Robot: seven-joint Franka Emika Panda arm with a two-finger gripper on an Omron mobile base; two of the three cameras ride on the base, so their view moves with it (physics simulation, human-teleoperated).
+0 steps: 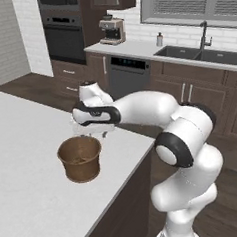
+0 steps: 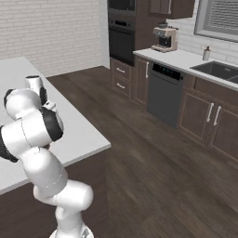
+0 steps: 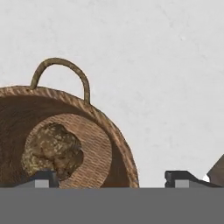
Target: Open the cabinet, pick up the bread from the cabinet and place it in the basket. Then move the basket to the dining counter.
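Tool (image 3: 112, 178) sits at bottom of the hand view, tips spread wide, one over the basket (image 1: 80, 158) rim and one outside it, gripping nothing. Basket stands on the white desk (image 1: 31, 207), centre-left in the left base view. Bread (image 3: 53, 151) lies inside on its floor. Woven wall looks stiff and light, probably; rim or the small loop handle (image 3: 61, 74) seems the best hold. Brown, bucket-shaped, rolled rim; roll is dark, lumpy.

Brown woven basket (image 3: 118, 148) holds mottled dark-brown bread (image 3: 52, 151) on a white speckled dining counter (image 3: 166, 65).
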